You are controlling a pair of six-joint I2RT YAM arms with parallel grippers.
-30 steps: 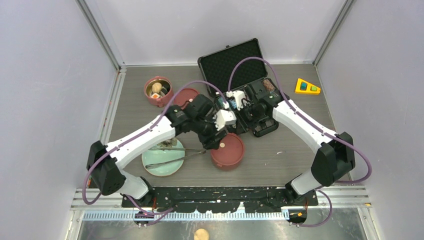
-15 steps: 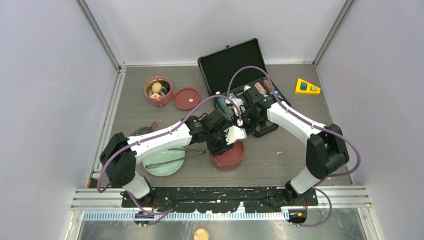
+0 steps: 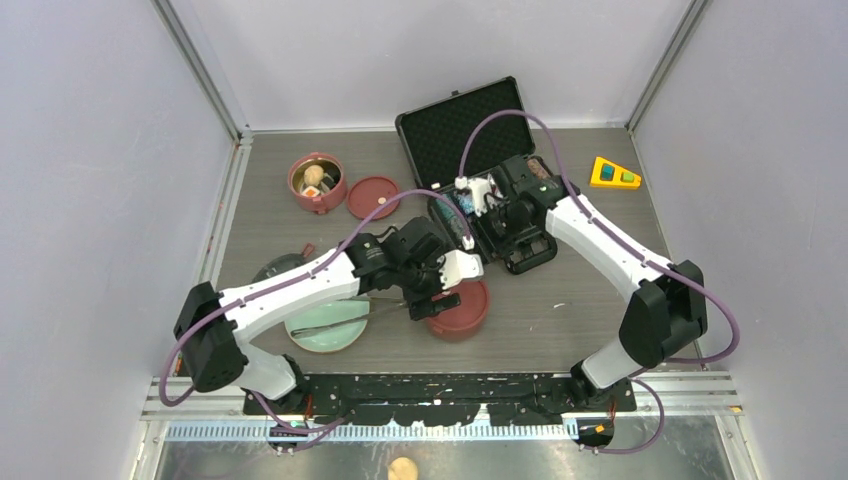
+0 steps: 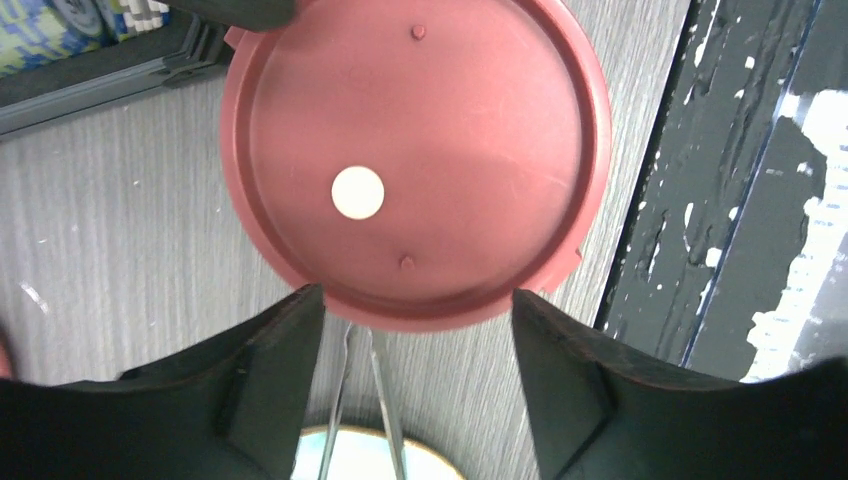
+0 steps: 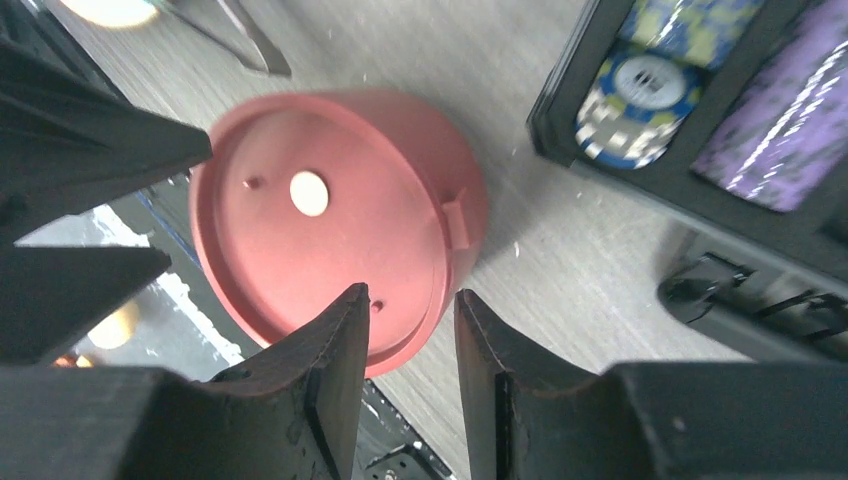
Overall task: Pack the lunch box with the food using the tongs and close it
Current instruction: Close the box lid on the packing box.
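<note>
The lunch box stands in parts: an open maroon tier (image 3: 317,182) holding food (image 3: 313,176) at the back left, a loose red inner lid (image 3: 373,197) beside it, and a lidded tier (image 3: 465,310) (image 4: 415,160) (image 5: 330,225) at the centre front. My left gripper (image 3: 438,299) (image 4: 417,293) is open, its fingers wide either side of that tier's near rim, not touching it. The right gripper (image 5: 411,295) is open and empty, hovering above and beyond the same tier. The silver tongs (image 3: 345,318) (image 4: 385,390) lie across the pale green plate (image 3: 312,338).
An open black case of poker chips (image 3: 470,135) (image 5: 640,85) sits behind the lidded tier, under the right arm. A dark pan lies behind the plate. A yellow wedge (image 3: 614,173) rests at the back right. The black front rail (image 4: 700,250) runs close by.
Both grippers narrowed, then opened wider. The left gripper came down a little. The right gripper ended about where it began.
</note>
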